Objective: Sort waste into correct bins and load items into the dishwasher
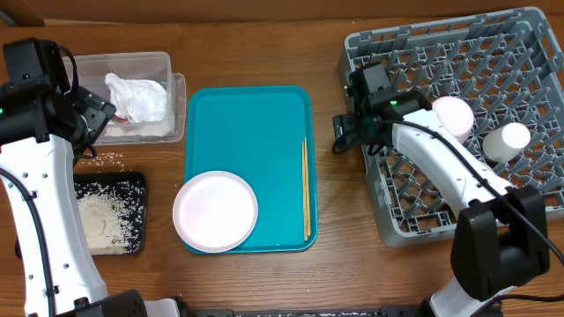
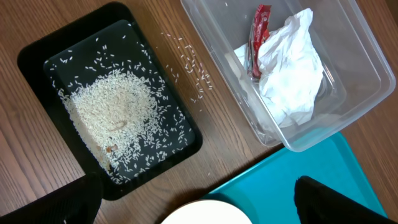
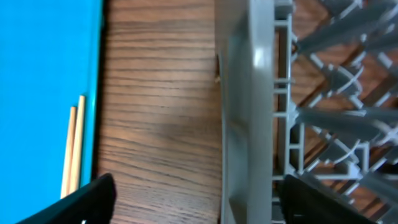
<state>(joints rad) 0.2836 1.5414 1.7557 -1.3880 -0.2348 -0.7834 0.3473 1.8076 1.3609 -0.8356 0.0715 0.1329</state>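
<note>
The clear tub [image 1: 174,97] holds the crumpled napkin [image 1: 137,95] and the red wrapper [image 2: 258,31]. The black tray [image 1: 137,187] holds a heap of rice [image 1: 101,216]. The large white plate [image 1: 215,211] and the chopsticks [image 1: 306,189] lie on the teal tray [image 1: 251,123]. The grey dish rack [image 1: 458,53] holds a round white dish [image 1: 453,116] and a white cup [image 1: 507,141]. My left gripper [image 1: 91,121] is open and empty, between tub and black tray. My right gripper [image 1: 346,132] is open and empty at the rack's left wall [image 3: 242,93]. No grey bowl shows.
Loose rice grains [image 1: 110,160] lie on the wooden table between the tub and the black tray; they also show in the left wrist view [image 2: 186,62]. A strip of bare table [image 3: 158,93] separates the teal tray from the rack.
</note>
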